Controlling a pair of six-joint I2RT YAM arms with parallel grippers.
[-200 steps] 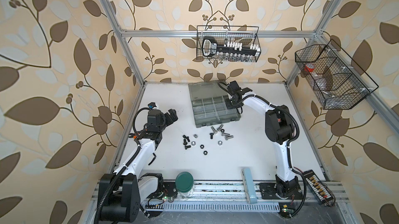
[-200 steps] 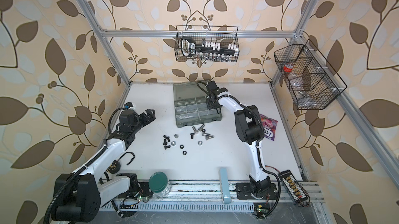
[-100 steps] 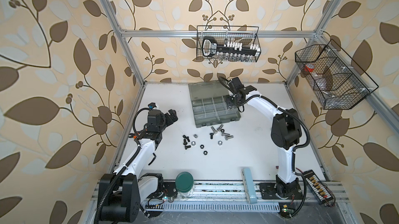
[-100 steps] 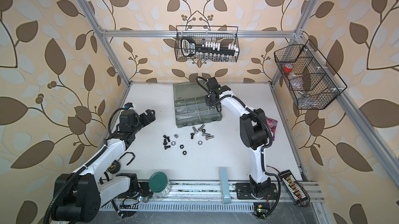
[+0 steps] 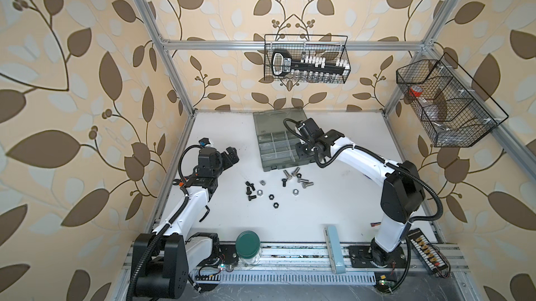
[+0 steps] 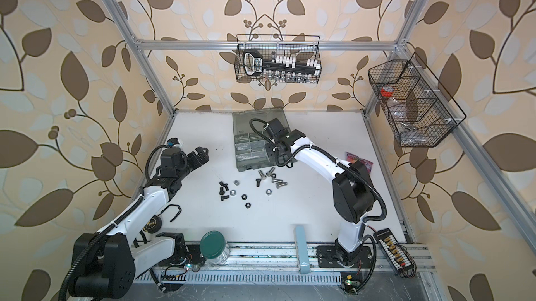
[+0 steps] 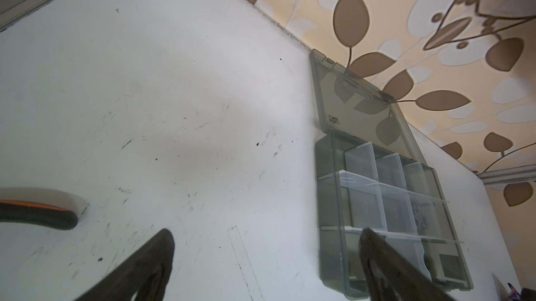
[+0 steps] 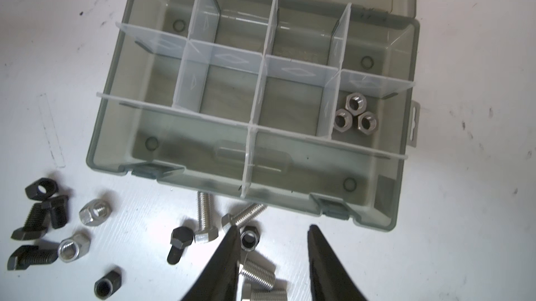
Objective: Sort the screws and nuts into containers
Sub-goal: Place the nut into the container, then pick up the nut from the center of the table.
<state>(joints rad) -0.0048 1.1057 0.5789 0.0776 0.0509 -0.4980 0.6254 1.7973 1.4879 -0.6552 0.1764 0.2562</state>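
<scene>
The open grey organizer case (image 5: 272, 128) (image 8: 107, 128) (image 7: 330, 169) stands at the back of the table. One of its containers holds three silver nuts (image 8: 354, 114). Silver screws (image 5: 301, 180) (image 8: 204, 215), black screws (image 5: 250, 191) (image 8: 32, 224), silver nuts (image 5: 295, 191) (image 8: 94, 212) and black nuts (image 5: 271, 196) (image 8: 250, 237) lie loose in front of it. My right gripper (image 5: 303, 151) (image 6: 271, 151) (image 8: 272, 227) hangs open and empty over the case's near right corner. My left gripper (image 5: 229, 156) (image 6: 201, 154) (image 7: 266, 230) is wide open at the left.
A green-lidded jar (image 5: 247, 246) and a teal block (image 5: 335, 250) stand on the front rail. Wire baskets (image 5: 306, 63) (image 5: 446, 105) hang on the back and right walls. A pink packet (image 6: 358, 160) lies behind the right arm.
The right arm has drawn back, its elbow shifting toward the front right, and its gripper has come toward the case's near edge. The left arm has not moved.
</scene>
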